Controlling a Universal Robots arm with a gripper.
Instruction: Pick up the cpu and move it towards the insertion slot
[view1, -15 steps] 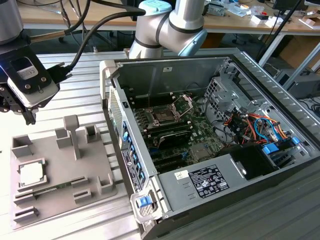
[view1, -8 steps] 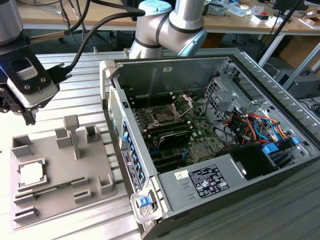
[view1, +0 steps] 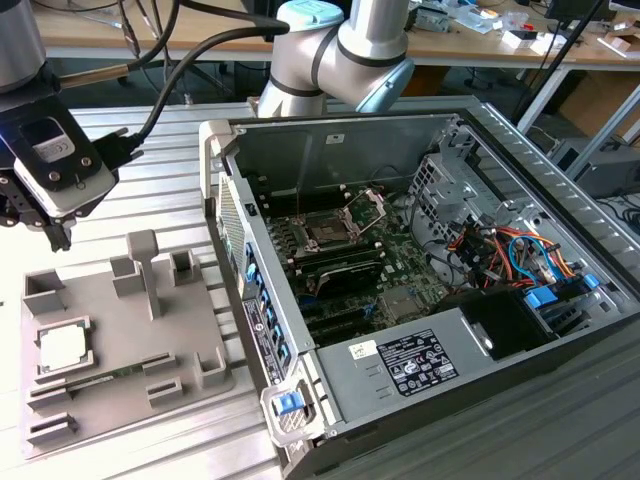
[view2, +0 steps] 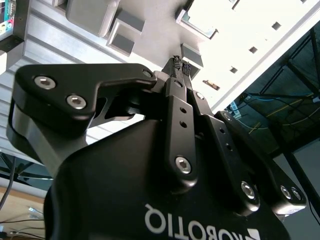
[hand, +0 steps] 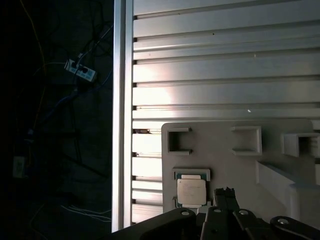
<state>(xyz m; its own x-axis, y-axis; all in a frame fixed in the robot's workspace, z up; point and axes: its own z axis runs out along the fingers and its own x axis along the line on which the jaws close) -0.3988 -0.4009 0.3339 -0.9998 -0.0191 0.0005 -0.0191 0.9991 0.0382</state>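
Observation:
The cpu (view1: 62, 347) is a pale square chip lying flat in a pocket of the grey plastic tray (view1: 185, 335), at the exterior view's left. My gripper (view1: 60, 238) hangs above the tray's far left corner, clear of the chip, shut with nothing between its fingers. In the first wrist view the closed fingertips (hand: 225, 192) sit just beside the cpu (hand: 191, 191), over the tray (hand: 225, 160). The second wrist view shows the gripper (view2: 180, 64) with its tips pressed together. The insertion slot (view1: 328, 231) lies inside the open computer case, its silver frame and lever raised.
The open computer case (view1: 420, 300) lies on its side to the tray's right, with its near wall (view1: 250, 290) between tray and socket. A thin green memory stick (view1: 95, 377) rests in the tray. The slatted table's edge (hand: 122, 125) runs close beside the tray.

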